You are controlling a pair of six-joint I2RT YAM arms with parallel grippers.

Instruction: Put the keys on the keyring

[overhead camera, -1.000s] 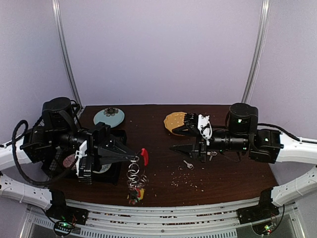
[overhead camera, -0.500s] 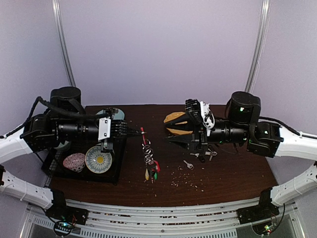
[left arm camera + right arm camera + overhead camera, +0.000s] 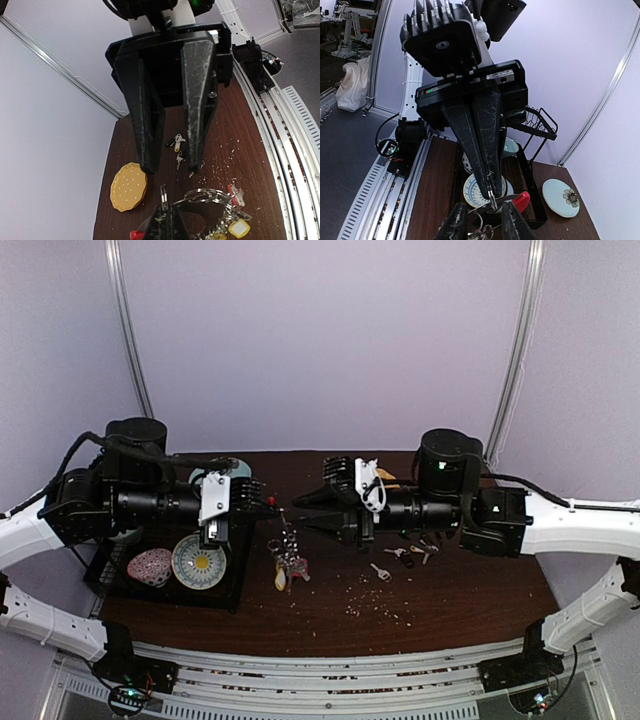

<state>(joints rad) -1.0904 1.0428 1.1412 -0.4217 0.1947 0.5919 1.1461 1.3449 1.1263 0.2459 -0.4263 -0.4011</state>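
Observation:
The keyring (image 3: pixel 287 555), a silvery chain loop with a red section (image 3: pixel 521 201) and coloured tags, hangs above the table from my left gripper (image 3: pixel 272 504). That gripper is shut on one of its rings (image 3: pixel 163 197). My right gripper (image 3: pixel 298 512) faces it tip to tip, jaws apart. Its fingers (image 3: pixel 454 225) are still just short of the ring wire at the left fingertips (image 3: pixel 491 194). Several loose keys (image 3: pixel 380 571) lie on the table under the right arm; in the left wrist view these keys (image 3: pixel 176 142) include one with a yellow tag.
A black dish rack (image 3: pixel 170 570) with patterned plates (image 3: pixel 198 560) stands at the left. A pale blue plate (image 3: pixel 561 197) lies behind it. A yellow plate (image 3: pixel 128 186) sits at the back centre. Crumbs (image 3: pixel 375 608) are scattered over the dark wooden table (image 3: pixel 450 590).
The left gripper lifted the keyring off the table and carried it back and up. The right arm swept left to meet it, its jaws narrowing. The hanging chain swung.

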